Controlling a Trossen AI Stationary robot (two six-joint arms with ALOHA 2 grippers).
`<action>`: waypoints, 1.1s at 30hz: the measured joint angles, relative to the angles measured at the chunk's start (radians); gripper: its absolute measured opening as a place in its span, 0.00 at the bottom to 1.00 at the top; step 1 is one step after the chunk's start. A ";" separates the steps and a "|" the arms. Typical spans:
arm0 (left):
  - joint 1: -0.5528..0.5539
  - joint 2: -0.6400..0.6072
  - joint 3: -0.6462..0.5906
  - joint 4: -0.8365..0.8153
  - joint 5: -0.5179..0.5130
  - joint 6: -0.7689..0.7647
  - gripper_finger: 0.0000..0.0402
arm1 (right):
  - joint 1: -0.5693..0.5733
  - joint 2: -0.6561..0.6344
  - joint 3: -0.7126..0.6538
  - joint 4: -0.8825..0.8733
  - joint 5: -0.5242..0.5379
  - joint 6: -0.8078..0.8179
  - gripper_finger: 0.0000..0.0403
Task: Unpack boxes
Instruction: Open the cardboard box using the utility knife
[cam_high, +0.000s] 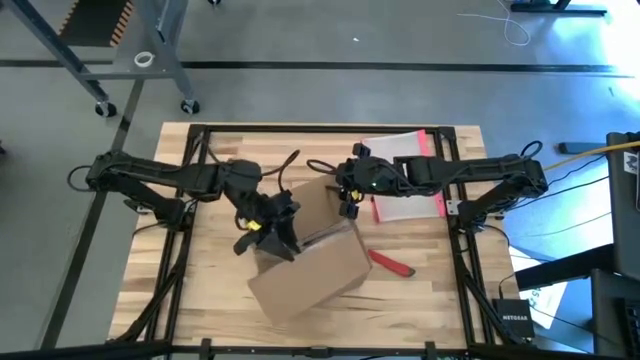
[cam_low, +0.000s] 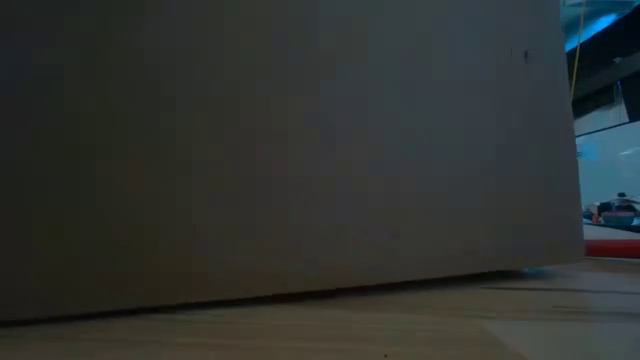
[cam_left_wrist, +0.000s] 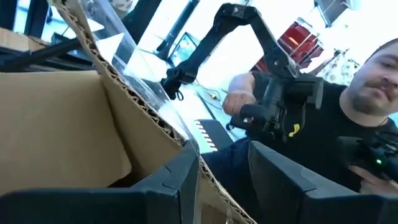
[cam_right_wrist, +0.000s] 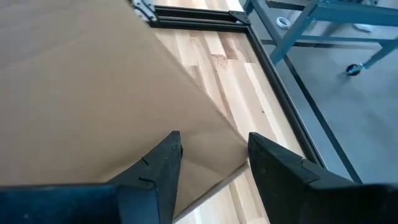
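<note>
A pale butcher-block worktop (cam_high: 200, 300) ringed by a black frame stands on a grey floor, and beyond it, in the left wrist view, a person in a dark top sits facing the table. The brown corrugated box (cam_high: 305, 265) lies tilted near the middle of the worktop, its plain matte wall filling almost the whole low view. The left gripper (cam_left_wrist: 224, 168) straddles a raw, fluted cardboard edge of the box, its jaws partly open with that edge between them; I cannot tell whether they pinch it yet. The right gripper (cam_right_wrist: 211, 155) is at the box's far top corner, jaws about half open around the tip of a smooth flap, again with no firm grip to be seen. A clear pouch (cam_high: 405, 175) with a pink-red edge lies behind the right arm, and a red-handled tool (cam_high: 392, 264) rests just beside the box. The cardboard looks thin and springy, so a flap may well bend or slip out of the jaws, or the light box may skid and tip towards the tool if one arm pulls alone.
</note>
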 joint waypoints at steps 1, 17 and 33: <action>-0.006 0.001 0.000 0.012 -0.012 -0.013 0.32 | 0.000 0.000 0.000 0.002 0.010 0.005 0.44; 0.024 -0.062 0.020 -0.223 -0.129 0.097 0.32 | -0.004 -0.007 -0.006 -0.003 0.057 -0.002 0.44; -0.052 -0.198 -0.069 -0.550 -0.665 0.225 0.32 | -0.004 -0.152 -0.012 0.022 -0.204 -0.036 0.44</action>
